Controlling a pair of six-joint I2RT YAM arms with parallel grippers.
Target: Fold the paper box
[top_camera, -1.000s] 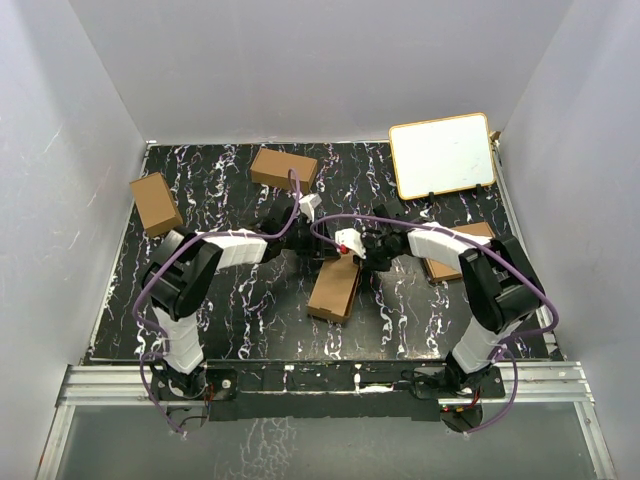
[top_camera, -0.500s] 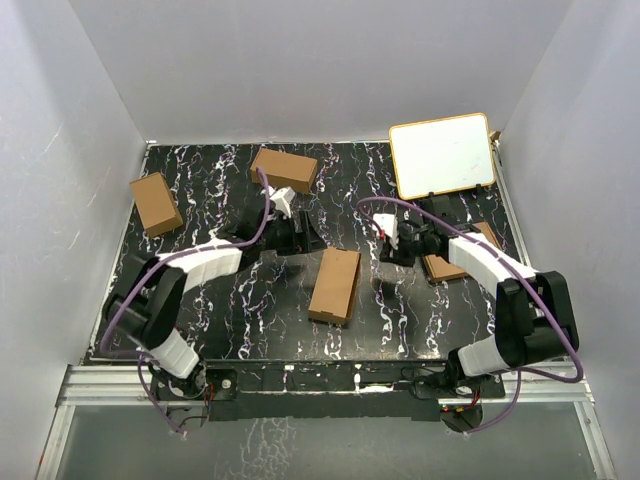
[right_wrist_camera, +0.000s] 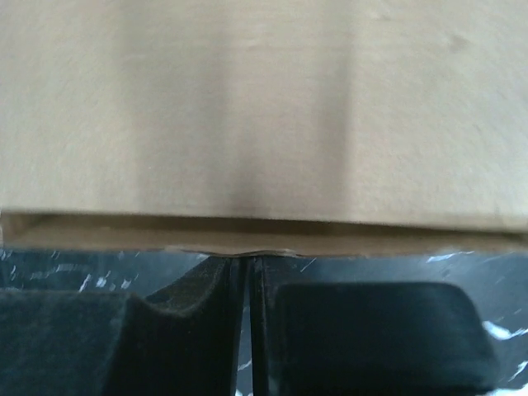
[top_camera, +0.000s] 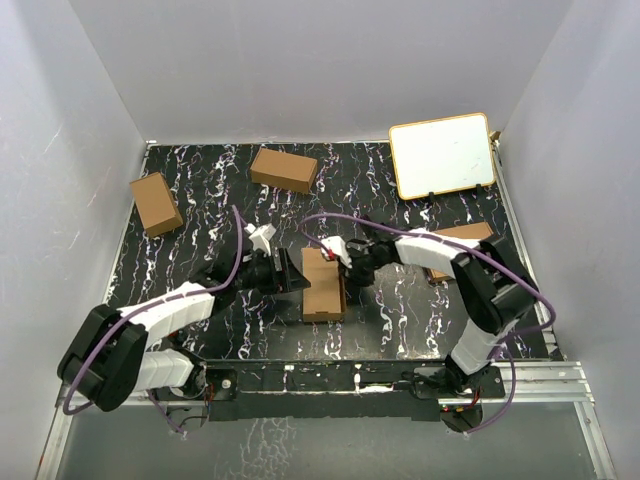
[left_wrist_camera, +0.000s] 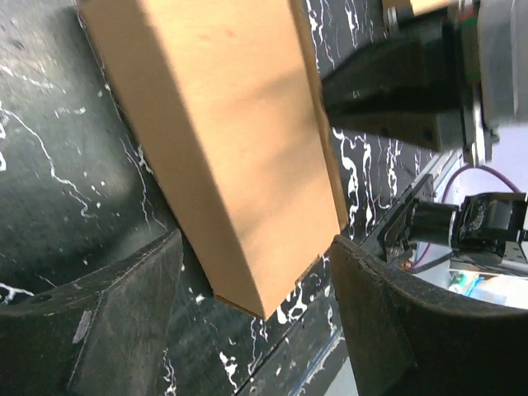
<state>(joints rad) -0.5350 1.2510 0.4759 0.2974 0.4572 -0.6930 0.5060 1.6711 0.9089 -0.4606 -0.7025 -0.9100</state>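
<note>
Left tool (left_wrist_camera: 256,247) beside paper box (left_wrist_camera: 223,124)

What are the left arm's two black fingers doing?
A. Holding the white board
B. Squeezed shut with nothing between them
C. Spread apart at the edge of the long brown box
C: in the left wrist view the left gripper stands open, with both fingers at the edge of the paper box.

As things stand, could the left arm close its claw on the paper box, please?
Probably not yet: the left claw is open but the paper box does not yet lie between its fingers. The shut right claw sits farther along the box, outside that gap.
</note>
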